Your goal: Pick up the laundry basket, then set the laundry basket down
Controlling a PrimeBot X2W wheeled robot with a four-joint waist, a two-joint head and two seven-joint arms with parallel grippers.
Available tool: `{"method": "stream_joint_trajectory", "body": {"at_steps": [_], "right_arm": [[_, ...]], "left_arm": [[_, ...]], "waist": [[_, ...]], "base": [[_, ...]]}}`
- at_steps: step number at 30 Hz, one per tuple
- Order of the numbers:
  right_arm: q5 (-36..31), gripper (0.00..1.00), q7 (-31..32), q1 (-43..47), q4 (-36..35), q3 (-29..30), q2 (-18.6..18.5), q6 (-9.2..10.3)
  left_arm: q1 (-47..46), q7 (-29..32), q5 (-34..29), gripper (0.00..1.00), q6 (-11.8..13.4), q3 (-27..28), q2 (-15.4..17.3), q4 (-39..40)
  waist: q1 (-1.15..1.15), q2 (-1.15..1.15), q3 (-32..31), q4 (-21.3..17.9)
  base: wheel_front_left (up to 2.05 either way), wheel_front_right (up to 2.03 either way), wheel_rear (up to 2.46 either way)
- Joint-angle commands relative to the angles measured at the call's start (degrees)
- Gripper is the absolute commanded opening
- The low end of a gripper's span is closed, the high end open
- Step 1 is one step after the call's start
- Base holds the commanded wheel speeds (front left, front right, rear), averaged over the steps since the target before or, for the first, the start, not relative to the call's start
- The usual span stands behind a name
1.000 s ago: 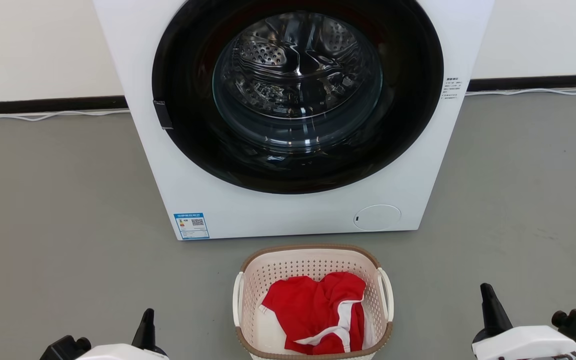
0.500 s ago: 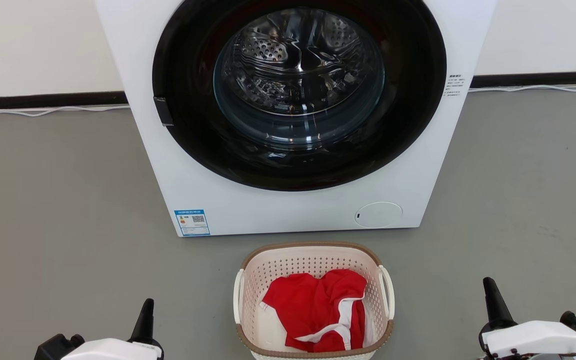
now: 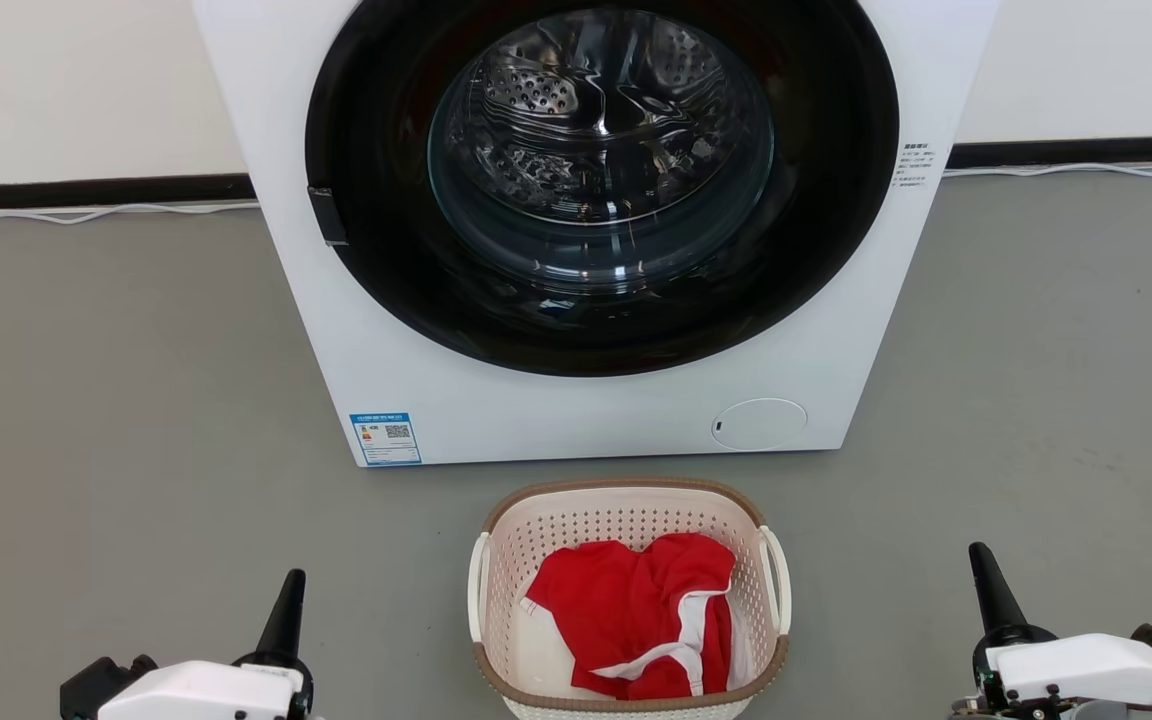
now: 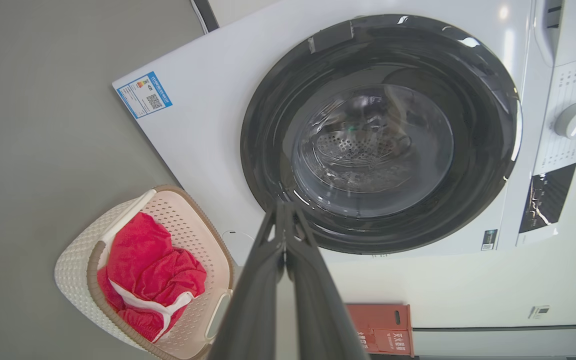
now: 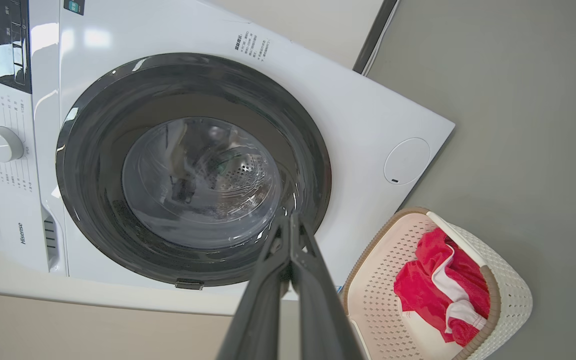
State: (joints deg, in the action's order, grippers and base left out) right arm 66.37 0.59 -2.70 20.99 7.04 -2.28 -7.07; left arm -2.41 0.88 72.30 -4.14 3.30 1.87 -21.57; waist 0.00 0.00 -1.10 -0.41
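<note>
Left pincer (image 3: 291,580) advanced, laundry basket (image 3: 626,486) rightward, untouched

Open grey floor (image 3: 136,420) is seen on both sides of the small cream-white perforated plastic basket with a brown woven-look rim (image 3: 626,488), and its two white side handles (image 3: 477,590) are flanked by it. Only a narrow strip of floor is left behind the basket, where the way is blocked by the large white front-loading washing machine with a round black-framed glass door (image 3: 576,430). The basket's inside is largely taken up by a crumpled red garment with white trim (image 3: 616,610). Open floor is found between the left gripper (image 3: 291,585) and the right gripper (image 3: 979,560) and each one's nearer handle; both are held with fingers pressed together.
</note>
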Motion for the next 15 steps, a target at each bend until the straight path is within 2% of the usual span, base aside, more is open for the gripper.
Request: {"method": "stream_joint_trajectory", "body": {"at_steps": [1, 15], "right_arm": [[2.35, 0.0, 0.93, -3.02, -2.23, -0.88, -0.51, -0.32], [13.2, 0.0, 3.24, -3.24, -4.42, -0.7, -0.55, -0.37]], "left_arm": [[-3.16, 0.51, 1.95, 0.0, -0.82, 1.49, 0.69, 2.21], [-3.45, 2.87, 10.24, 0.0, -1.99, 2.29, 0.84, 4.66]], "waist": [[0.0, 0.0, 0.07, 0.02], [0.0, 0.0, 0.63, 0.2]], "base": [[0.0, 0.0, 0.0], [0.0, 0.0, 0.0]]}}
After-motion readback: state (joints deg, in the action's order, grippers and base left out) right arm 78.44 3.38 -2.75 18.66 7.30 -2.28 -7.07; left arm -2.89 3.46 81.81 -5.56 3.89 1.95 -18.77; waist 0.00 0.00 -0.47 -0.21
